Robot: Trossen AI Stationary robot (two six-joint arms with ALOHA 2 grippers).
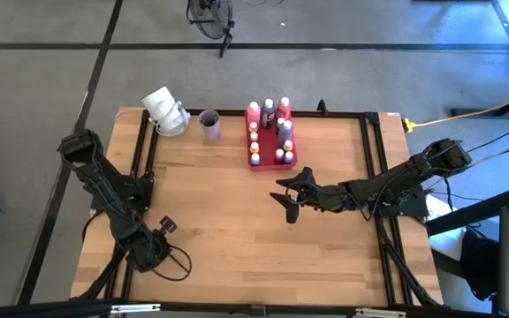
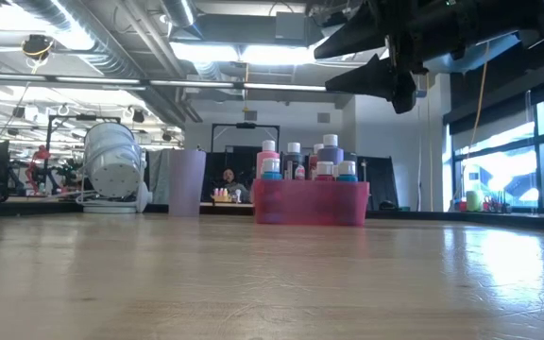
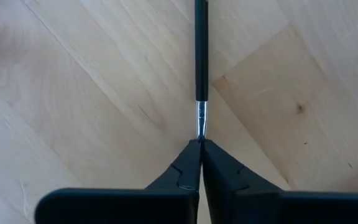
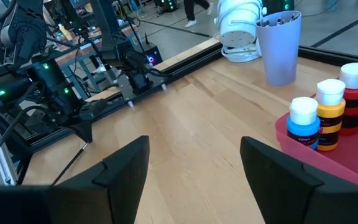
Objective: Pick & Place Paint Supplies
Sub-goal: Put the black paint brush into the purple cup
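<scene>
The left gripper (image 3: 200,144) pinches only the tip end of a paintbrush (image 3: 201,56) lying on the counter (image 1: 228,230); it may slip out. The right gripper (image 1: 292,196) hangs open near the tray (image 1: 272,164).

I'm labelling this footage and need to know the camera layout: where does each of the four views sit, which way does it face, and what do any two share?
High: overhead, straight down on the table; both arms show.
Low: table height, facing the tray and room; right gripper above.
Left wrist: down at the wood; left gripper, jaws shut on a paintbrush.
Right wrist: across the table toward the cup; right gripper, jaws open.
Shared: low and right wrist both show tray, bottles and cup.
</scene>
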